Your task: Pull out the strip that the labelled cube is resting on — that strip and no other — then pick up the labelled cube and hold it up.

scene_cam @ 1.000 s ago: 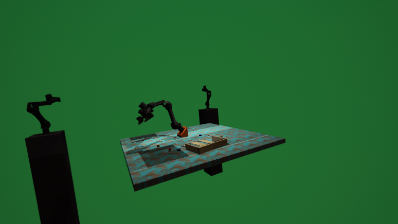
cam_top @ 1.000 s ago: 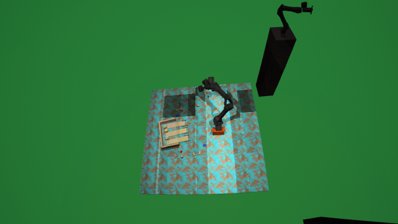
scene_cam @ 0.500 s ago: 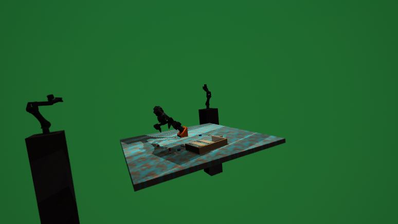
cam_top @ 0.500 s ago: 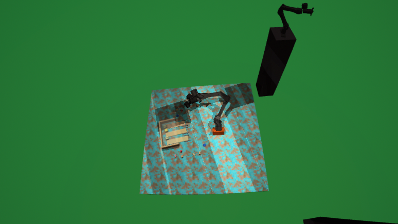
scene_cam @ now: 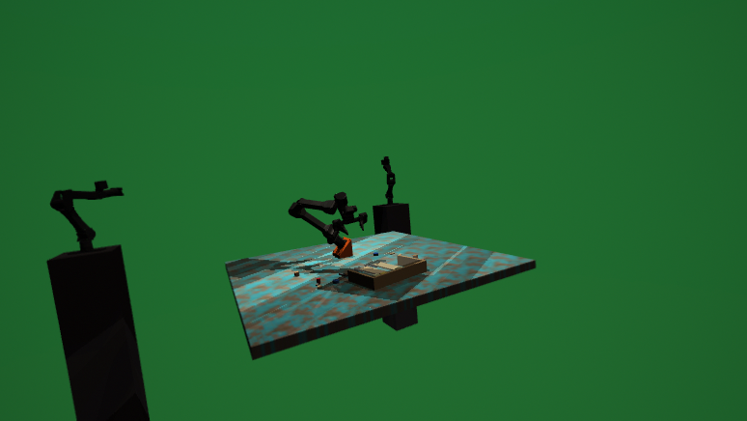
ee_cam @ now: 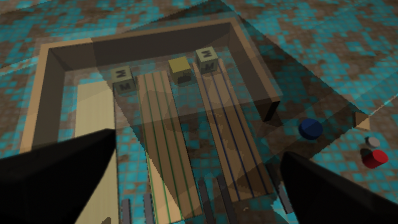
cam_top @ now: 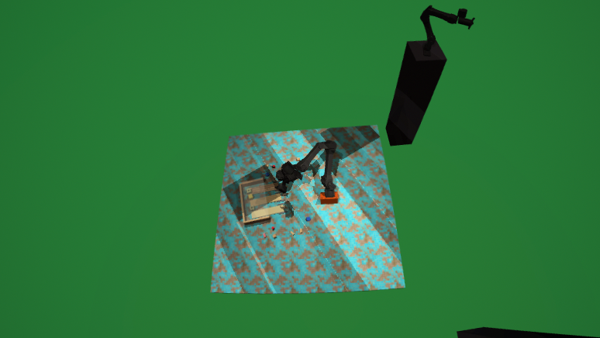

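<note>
Wrist view, open gripper (ee_cam: 200,170), labelled cube (ee_cam: 206,59) ahead, beyond jaws
</note>
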You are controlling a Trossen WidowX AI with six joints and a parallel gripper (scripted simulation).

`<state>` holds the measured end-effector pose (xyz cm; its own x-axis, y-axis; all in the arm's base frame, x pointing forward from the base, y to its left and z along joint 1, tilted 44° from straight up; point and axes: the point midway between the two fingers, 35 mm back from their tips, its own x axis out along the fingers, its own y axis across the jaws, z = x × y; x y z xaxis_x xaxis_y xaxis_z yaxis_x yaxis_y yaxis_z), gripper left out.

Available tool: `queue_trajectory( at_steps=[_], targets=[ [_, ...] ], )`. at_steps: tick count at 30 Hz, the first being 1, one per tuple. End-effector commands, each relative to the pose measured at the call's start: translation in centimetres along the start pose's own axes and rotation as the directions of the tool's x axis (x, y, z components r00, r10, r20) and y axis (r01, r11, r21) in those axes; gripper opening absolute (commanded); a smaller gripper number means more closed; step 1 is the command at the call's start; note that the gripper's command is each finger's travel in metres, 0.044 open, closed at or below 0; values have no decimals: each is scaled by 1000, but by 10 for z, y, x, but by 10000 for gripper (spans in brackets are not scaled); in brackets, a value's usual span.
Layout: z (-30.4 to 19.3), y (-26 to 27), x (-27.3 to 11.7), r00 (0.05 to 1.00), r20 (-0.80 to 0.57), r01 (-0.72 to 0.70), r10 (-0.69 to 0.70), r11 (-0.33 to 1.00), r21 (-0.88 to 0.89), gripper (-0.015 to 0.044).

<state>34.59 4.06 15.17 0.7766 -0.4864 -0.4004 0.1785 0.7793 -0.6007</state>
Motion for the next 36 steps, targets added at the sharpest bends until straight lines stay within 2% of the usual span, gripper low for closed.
queue_trajectory(
  at_steps=[1,9,12,17,24,28,36],
  targets=[
    [-19,42,-19,1000,30,1,3,991,-136,400],
    [-20,43,-19,999,31,1,3,990,-142,400],
    [-14,42,-9,1000,-17,4,-7,986,-164,321],
    [0,31,26,982,-186,-3,-41,974,-228,190],
    [-4,3,75,899,-435,-51,-58,971,-234,6],
    [-7,-11,91,848,-525,-70,-72,967,-244,0],
    [-19,-54,121,670,-735,-130,-106,958,-257,0]
  ],
)
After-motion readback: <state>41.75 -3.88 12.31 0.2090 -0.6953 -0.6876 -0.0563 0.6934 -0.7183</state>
